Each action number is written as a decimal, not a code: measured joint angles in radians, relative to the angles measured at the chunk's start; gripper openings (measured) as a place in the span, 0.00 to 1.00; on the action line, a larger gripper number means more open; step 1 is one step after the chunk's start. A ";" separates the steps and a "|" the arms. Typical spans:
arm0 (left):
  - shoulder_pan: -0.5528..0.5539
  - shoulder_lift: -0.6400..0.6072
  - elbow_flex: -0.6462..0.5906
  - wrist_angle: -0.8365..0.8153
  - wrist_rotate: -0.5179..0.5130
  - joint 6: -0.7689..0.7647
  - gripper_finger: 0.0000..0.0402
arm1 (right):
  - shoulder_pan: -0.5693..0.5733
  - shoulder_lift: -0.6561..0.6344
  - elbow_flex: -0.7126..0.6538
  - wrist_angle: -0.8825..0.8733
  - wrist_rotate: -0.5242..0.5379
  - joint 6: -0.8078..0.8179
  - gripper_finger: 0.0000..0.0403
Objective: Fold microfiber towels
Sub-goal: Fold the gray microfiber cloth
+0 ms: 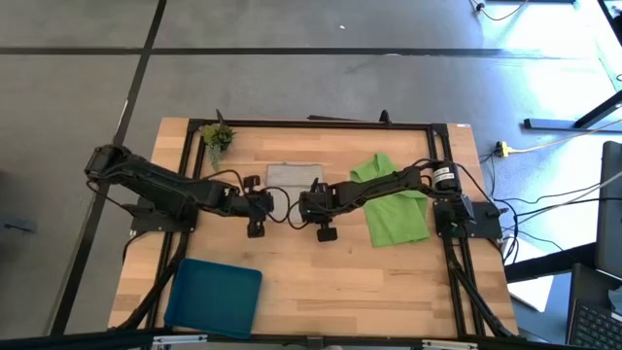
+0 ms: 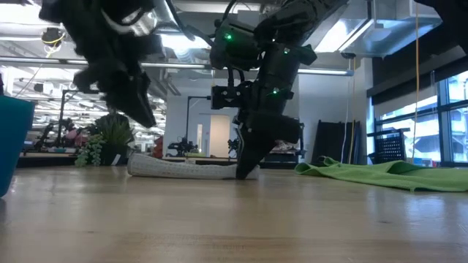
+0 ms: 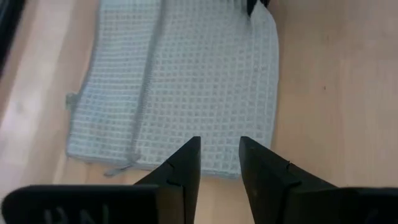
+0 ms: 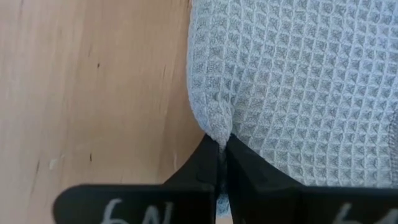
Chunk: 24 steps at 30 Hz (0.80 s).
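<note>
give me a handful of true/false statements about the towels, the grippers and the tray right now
1. The right gripper is shut on an edge of the light grey waffle-weave microfiber towel. True.
2. The bright lime green microfiber towel is folded into a neat small rectangle. False: it lies spread and rumpled under the right arm.
3. The left gripper is clamped on the grey towel. False: its fingers stand slightly apart above the towel's edge, pinching nothing.
4. The blue rectangular plastic tray holds the grey towel. False: the tray sits apart from it, near the table's front edge on the left arm's side.
5. A small green plant sprig stands at a far corner of the wooden table. True.
</note>
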 joint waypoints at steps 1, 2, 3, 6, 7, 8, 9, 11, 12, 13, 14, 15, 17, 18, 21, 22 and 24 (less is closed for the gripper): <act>0.000 0.018 -0.023 0.036 0.001 0.005 0.26 | 0.000 0.000 0.000 0.000 0.000 0.000 0.03; 0.001 0.036 -0.046 0.066 0.001 0.014 0.26 | 0.000 0.000 0.000 0.000 0.001 0.000 0.03; 0.002 0.048 -0.068 0.096 0.002 0.023 0.26 | 0.000 0.000 0.000 0.001 0.001 0.000 0.03; 0.002 0.081 -0.104 0.236 0.004 0.032 0.26 | 0.000 0.000 0.000 0.001 0.000 0.000 0.03; 0.002 0.091 -0.111 0.243 0.007 0.033 0.26 | 0.000 0.000 0.000 0.000 -0.001 -0.001 0.03; 0.002 0.105 -0.115 0.236 0.008 0.032 0.26 | 0.000 0.000 0.000 -0.001 -0.003 -0.001 0.03; 0.002 0.122 -0.115 0.232 0.009 0.032 0.26 | -0.001 0.000 0.000 -0.002 -0.005 -0.001 0.03; 0.002 0.150 -0.115 0.232 0.011 0.028 0.26 | -0.005 -0.001 0.000 -0.002 -0.022 0.001 0.03; 0.002 0.166 -0.115 0.238 0.022 0.027 0.26 | -0.007 -0.001 0.000 -0.002 -0.033 0.000 0.03; 0.004 0.186 -0.115 0.247 0.041 0.027 0.26 | -0.009 -0.001 0.000 -0.003 -0.043 0.000 0.03; 0.005 0.205 -0.113 0.257 0.045 0.025 0.26 | -0.012 -0.001 0.000 -0.003 -0.052 0.000 0.03; 0.006 0.221 -0.110 0.265 0.053 0.025 0.26 | -0.016 -0.003 0.000 -0.004 -0.061 0.001 0.03; 0.006 0.250 -0.108 0.272 0.054 0.024 0.26 | -0.023 -0.010 -0.001 -0.020 -0.085 0.001 0.03; 0.006 0.259 -0.106 0.279 0.053 0.024 0.26 | -0.028 -0.015 -0.001 -0.026 -0.100 0.002 0.03; 0.006 0.263 -0.106 0.280 0.054 0.024 0.26 | -0.045 -0.037 -0.005 -0.054 -0.170 0.004 0.03; 0.006 0.261 -0.107 0.279 0.055 0.026 0.26 | -0.053 -0.047 -0.005 -0.062 -0.197 0.005 0.03; 0.007 0.254 -0.108 0.276 0.065 0.032 0.26 | -0.071 -0.065 -0.004 -0.075 -0.254 0.009 0.03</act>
